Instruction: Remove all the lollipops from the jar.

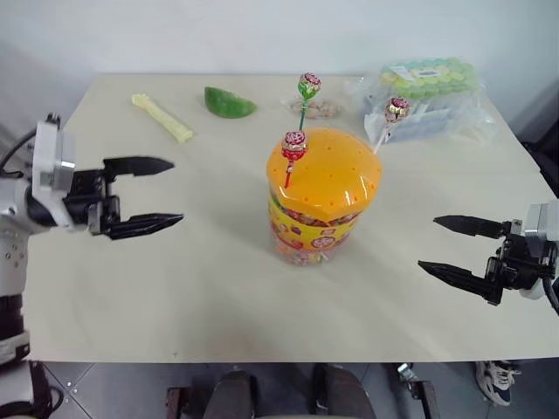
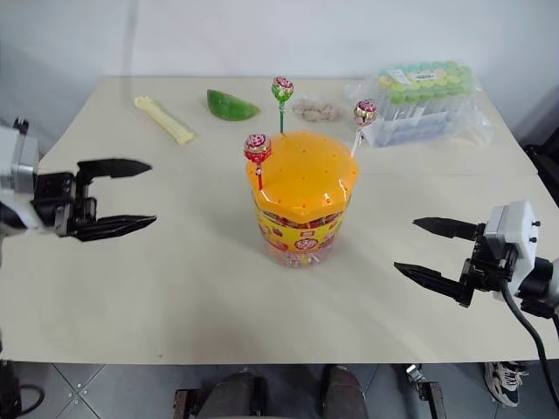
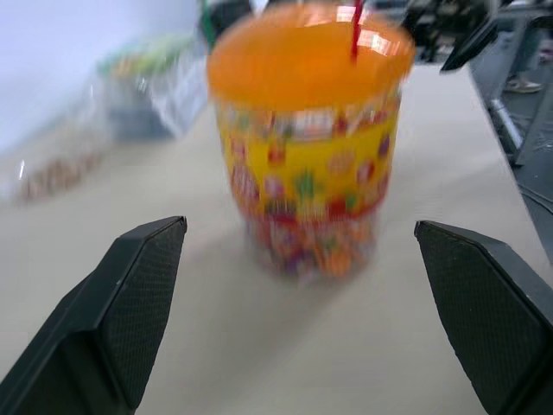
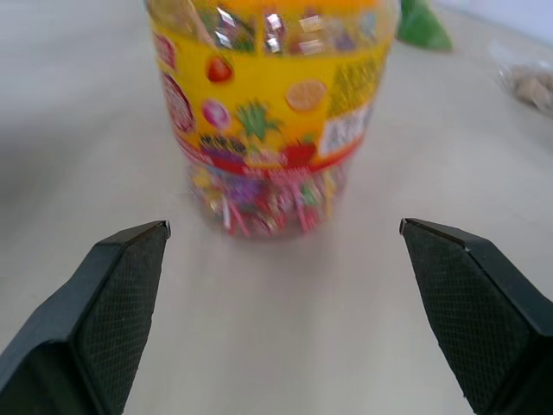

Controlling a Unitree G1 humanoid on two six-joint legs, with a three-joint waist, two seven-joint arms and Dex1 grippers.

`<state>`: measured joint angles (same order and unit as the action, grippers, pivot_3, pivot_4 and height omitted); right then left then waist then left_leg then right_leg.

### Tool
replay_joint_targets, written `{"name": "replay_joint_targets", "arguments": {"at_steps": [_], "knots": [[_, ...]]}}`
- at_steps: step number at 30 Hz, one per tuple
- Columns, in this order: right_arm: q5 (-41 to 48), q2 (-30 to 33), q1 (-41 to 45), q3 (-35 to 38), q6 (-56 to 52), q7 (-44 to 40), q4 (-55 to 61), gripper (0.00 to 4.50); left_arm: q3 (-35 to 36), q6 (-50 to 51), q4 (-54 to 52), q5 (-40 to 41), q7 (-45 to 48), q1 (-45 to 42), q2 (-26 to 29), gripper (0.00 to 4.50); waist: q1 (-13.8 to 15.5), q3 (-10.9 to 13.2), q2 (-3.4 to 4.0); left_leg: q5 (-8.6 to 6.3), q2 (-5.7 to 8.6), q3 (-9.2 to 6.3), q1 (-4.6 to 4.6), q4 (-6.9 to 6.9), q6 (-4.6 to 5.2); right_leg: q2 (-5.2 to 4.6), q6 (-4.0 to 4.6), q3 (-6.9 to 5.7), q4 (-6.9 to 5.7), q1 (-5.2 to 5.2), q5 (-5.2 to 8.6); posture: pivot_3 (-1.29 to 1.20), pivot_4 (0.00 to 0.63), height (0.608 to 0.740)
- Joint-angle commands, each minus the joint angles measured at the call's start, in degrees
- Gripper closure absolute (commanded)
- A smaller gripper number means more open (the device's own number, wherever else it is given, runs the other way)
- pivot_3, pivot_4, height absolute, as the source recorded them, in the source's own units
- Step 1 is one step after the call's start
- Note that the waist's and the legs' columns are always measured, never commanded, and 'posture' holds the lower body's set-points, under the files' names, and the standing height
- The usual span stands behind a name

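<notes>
The jar [image 1: 320, 218], a clear tub with an orange hole-dotted lid and a yellow-red label, stands upright mid-table. Three lollipops stick up from its lid: a red one on a red stick [image 1: 293, 147] at the front left, a green one on a green stick [image 1: 308, 86] at the back, and a red-gold one on a white stick [image 1: 396, 109] at the back right. My left gripper [image 1: 155, 194] hovers open to the left of the jar, pointing at it. On the right, my right gripper [image 1: 450, 247] is open too, aimed at the jar [image 4: 268, 112]. Both are apart from it.
Along the far edge of the beige table [image 1: 201, 288] lie a pale yellow strip [image 1: 162, 117], a green wedge [image 1: 228, 103], a small bag of nuts [image 1: 323, 107] and a clear bag of green-lidded packs [image 1: 434, 96].
</notes>
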<state>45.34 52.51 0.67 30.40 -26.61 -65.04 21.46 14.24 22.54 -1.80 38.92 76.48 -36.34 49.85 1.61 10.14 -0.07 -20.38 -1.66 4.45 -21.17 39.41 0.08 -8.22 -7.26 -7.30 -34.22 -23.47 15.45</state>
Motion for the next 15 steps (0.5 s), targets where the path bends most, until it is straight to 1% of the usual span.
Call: {"name": "replay_joint_targets", "arguments": {"at_steps": [1,6,11,15], "knots": [[5.7,0.6,2.1,3.6,-2.0,2.6,5.0,0.02,-4.0,0.3,-1.2,2.0,1.6,-4.8,-3.4,0.00,-0.1,0.0,0.00,0.00,0.00,0.00,0.00,0.05,0.00,0.00,0.00,0.03,-0.03,0.00,0.00,0.00,0.150,0.740],[11.0,0.3,1.9,6.8,-4.7,6.0,9.4,0.02,-9.3,1.0,3.1,1.1,2.3,-11.5,-10.0,0.00,-0.1,0.0,-0.05,0.00,-0.04,0.00,-0.04,0.17,0.00,0.09,0.00,0.06,-0.06,0.00,0.00,0.00,0.150,0.740],[16.1,-1.0,0.4,8.6,-6.0,11.3,14.5,0.02,-12.6,0.4,5.6,-0.1,4.0,-14.6,-14.0,0.00,-0.1,0.0,-0.06,-0.02,-0.04,0.00,-0.05,0.27,0.03,0.09,-0.02,0.11,-0.12,0.01,-0.01,0.00,0.150,0.740],[17.7,-2.4,-0.1,7.9,-5.5,16.1,18.5,0.02,-14.6,0.0,9.1,-2.2,4.2,-17.5,-16.6,0.00,-0.1,0.1,-0.09,-0.03,-0.04,0.00,-0.08,0.40,0.05,0.09,-0.02,0.14,-0.20,0.00,-0.01,0.00,0.150,0.740]]}}
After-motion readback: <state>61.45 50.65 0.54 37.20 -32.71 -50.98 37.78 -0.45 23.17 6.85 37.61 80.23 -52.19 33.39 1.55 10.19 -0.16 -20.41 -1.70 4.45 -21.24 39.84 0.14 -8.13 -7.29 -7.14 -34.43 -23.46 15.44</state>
